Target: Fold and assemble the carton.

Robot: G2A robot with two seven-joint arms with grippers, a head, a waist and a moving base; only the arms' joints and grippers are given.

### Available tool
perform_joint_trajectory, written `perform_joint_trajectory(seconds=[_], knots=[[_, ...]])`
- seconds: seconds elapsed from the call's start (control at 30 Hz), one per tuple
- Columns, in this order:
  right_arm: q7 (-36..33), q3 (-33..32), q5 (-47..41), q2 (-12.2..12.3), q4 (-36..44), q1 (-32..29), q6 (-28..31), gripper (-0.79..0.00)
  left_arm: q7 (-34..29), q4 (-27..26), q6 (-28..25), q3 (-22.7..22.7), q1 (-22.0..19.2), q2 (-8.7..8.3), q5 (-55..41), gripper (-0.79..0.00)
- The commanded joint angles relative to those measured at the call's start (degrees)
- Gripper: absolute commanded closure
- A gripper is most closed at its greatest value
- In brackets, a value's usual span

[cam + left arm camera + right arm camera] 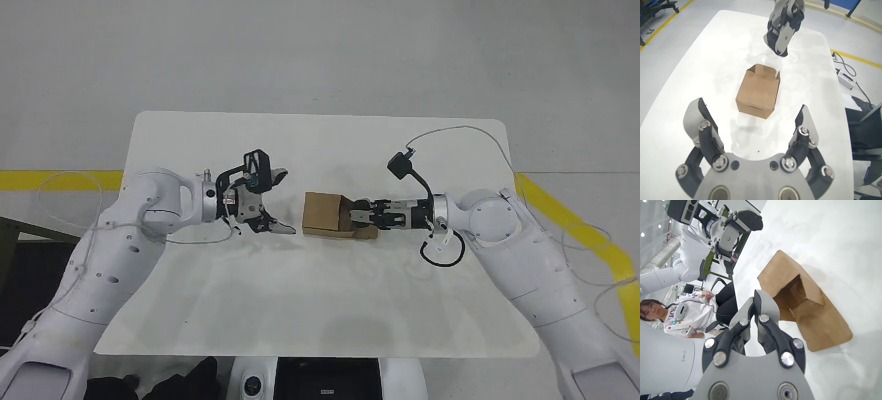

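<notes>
Left wrist view shows the carton (759, 91) already squared into a box lying on its side, near end tucked shut. The far end is open with its flaps (764, 70) unfolded, so closing it is left to do. The left pincer (752, 103), spread wide and empty, faces the closed end, apart from it. The right pincer (755, 298), pressed together on nothing, hovers well above the open mouth, touching no flap.

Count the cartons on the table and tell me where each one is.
1. The carton lies on its side at the middle of the table, between the open left gripper and the shut right gripper, open end toward the right one. No other seems hidden.
</notes>
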State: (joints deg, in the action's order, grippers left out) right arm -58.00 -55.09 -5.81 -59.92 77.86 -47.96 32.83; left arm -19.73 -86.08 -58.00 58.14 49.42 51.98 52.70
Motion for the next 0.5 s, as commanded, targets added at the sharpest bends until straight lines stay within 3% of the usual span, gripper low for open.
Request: perform_joint_trajectory(seconds=[0.0, 0.47], knots=[[0.00, 0.00, 0.00, 0.00, 0.00, 0.00, 0.00, 0.000, 2.73, 0.41, 0.00, -1.30, -0.15, 0.02, 4.05, -0.785], [0.00, 0.00, 0.00, 0.00, 0.00, 0.00, 0.00, 0.000, 21.22, 7.82, 0.56, -7.70, -3.57, 1.44, 22.83, -0.785]])
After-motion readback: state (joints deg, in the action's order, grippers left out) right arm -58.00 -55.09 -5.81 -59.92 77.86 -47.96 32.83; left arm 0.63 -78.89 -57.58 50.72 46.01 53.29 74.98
